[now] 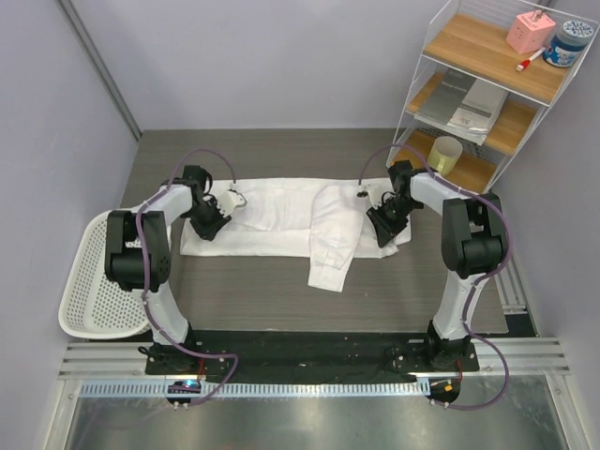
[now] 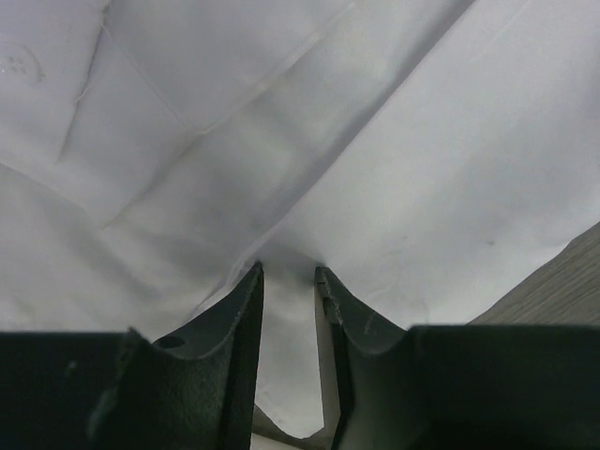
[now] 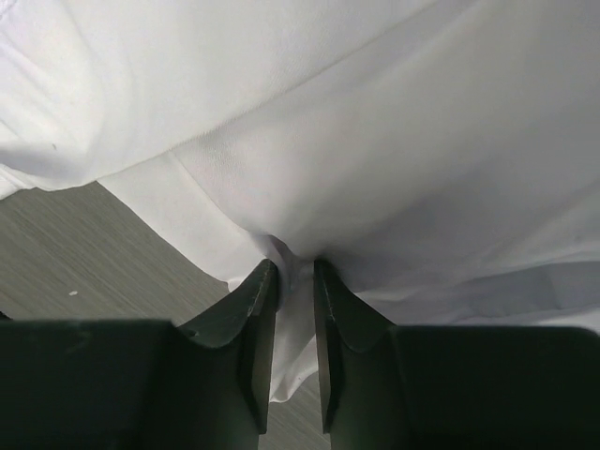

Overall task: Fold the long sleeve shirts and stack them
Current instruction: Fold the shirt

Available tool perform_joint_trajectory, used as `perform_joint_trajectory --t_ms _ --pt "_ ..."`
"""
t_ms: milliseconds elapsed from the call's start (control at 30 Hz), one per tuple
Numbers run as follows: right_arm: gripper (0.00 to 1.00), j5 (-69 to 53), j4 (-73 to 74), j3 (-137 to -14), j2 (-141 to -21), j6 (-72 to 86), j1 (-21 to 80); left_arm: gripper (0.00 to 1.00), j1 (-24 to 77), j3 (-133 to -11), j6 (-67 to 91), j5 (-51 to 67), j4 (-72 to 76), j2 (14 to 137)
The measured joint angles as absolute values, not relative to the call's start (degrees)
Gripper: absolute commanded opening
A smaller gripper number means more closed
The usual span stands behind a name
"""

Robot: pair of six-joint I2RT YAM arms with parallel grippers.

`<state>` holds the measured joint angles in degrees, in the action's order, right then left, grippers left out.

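The grey table point(image 1: 253, 300) carries a white long sleeve shirt point(image 1: 281, 217) spread across its middle, one sleeve trailing toward the near edge. The left claw point(image 2: 289, 274) is part open over the shirt's left end, the right claw point(image 3: 294, 267) part open over its right end.

The place looks like a robotics lab cell, not a home. Plain grey walls point(image 1: 281, 56) close in a small table point(image 1: 262, 300). A left arm point(image 1: 141, 253) and a right arm point(image 1: 469, 239) are bolted near aluminium rails point(image 1: 103, 361) at the bottom edge. A wire shelf point(image 1: 464, 42) stands at the upper right.
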<state>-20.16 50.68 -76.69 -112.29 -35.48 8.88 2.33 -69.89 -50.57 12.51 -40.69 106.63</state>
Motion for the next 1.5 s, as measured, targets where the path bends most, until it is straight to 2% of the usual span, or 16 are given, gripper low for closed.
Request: perform_joint_trajectory --t_ms 67,167,200,433,533,633,800,1033,1267,1500 --pt "0.27 -21.0 50.7 -74.2 -110.7 -35.7 8.9 0.28 2.4 -68.1 -51.7 12.5 -41.2 105.2" --pt "0.37 -22.1 51.6 -70.3 -108.2 -35.9 8.9 0.30 2.5 -66.0 -52.9 12.6 -42.1 103.4" --pt "0.43 -22.2 52.1 -69.4 -107.5 -35.9 8.9 0.31 2.5 -65.2 -53.0 12.7 -42.5 102.7" --pt "0.64 -21.7 55.5 -68.4 -105.0 -36.1 9.1 0.50 1.5 -66.0 -49.3 18.3 -48.8 101.6" --pt "0.65 -21.8 57.5 -68.5 -100.5 -36.5 9.5 0.57 -0.4 -68.7 -46.4 23.7 -50.4 100.0" --pt "0.63 -21.8 58.4 -69.6 -92.6 -36.5 11.2 0.58 -1.6 -69.7 -42.8 27.6 -49.6 94.3" --pt "0.58 -22.0 55.7 -69.3 -83.6 -32.8 24.3 0.61 -1.9 -70.0 -33.9 32.9 -46.3 82.0" --pt "0.57 -19.2 48.8 -62.8 -89.9 -24.5 41.3 0.76 -1.8 -68.4 -22.3 34.6 -42.3 72.1" --pt "0.58 -15.6 42.7 -61.1 -94.8 -18.7 49.1 0.77 -1.9 -65.8 -16.4 34.0 -41.0 63.7" --pt "0.59 -13.5 38.4 -61.1 -99.0 -15.5 53.0 0.77 -1.8 -64.6 -14.8 31.9 -40.9 61.5"
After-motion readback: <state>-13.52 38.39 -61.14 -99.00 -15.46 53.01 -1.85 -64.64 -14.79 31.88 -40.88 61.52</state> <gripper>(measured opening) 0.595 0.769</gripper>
